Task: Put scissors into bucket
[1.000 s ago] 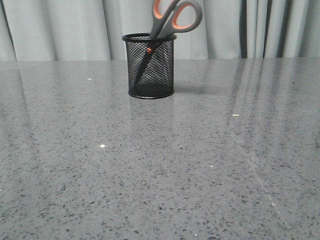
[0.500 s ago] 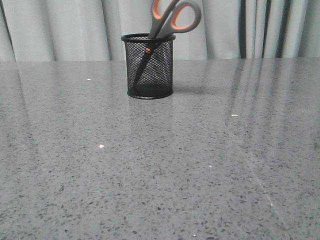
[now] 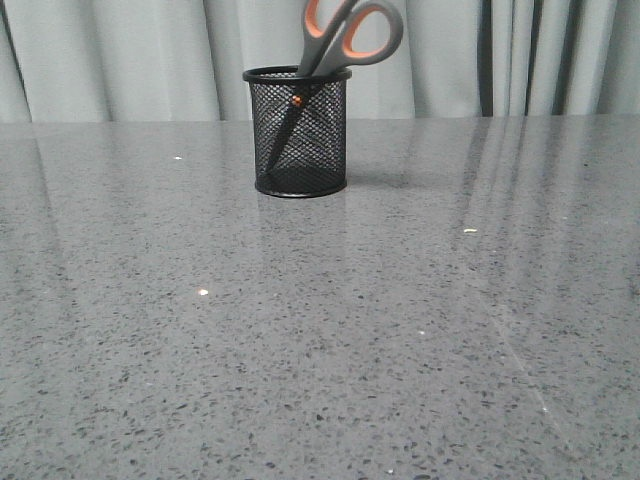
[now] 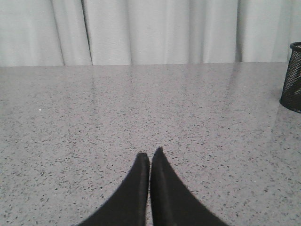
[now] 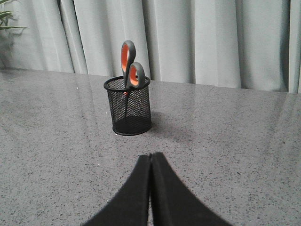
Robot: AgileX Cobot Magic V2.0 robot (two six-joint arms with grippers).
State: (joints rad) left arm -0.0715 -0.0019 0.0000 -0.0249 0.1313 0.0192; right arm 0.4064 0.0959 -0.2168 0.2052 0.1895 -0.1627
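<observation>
Both grippers sit low over the bare part of the desk, each with its black fingers pressed together on nothing: the left gripper point(image 4: 149, 157) points across open speckled stone, and the right gripper point(image 5: 151, 157) points straight toward the cup, well short of it. Neither arm shows in the front view, so both are drawn back out of the working area.

Between the grippers and the cup, the grey speckled stone desk point(image 3: 320, 340) carries only a few pale flecks.

Farther back stands the small black wire-mesh cylindrical bucket point(image 3: 297, 132), upright on its solid base. Inside it rest the scissors with grey handles lined orange point(image 3: 347, 35): the dark blades run down through the mesh to the lower left of the base, the orange pivot dot sits just under the rim, and the handle loops stick out above the rim, leaning right against it. Behind hangs a pale pleated curtain point(image 3: 140, 55).

Compared with a second ago almost nothing differs; the cup and scissors appear a hair further left in the front view, and over the last half second they hold their place. That steadiness suggests the scissors have settled and the placement is complete, with nothing left to do.
</observation>
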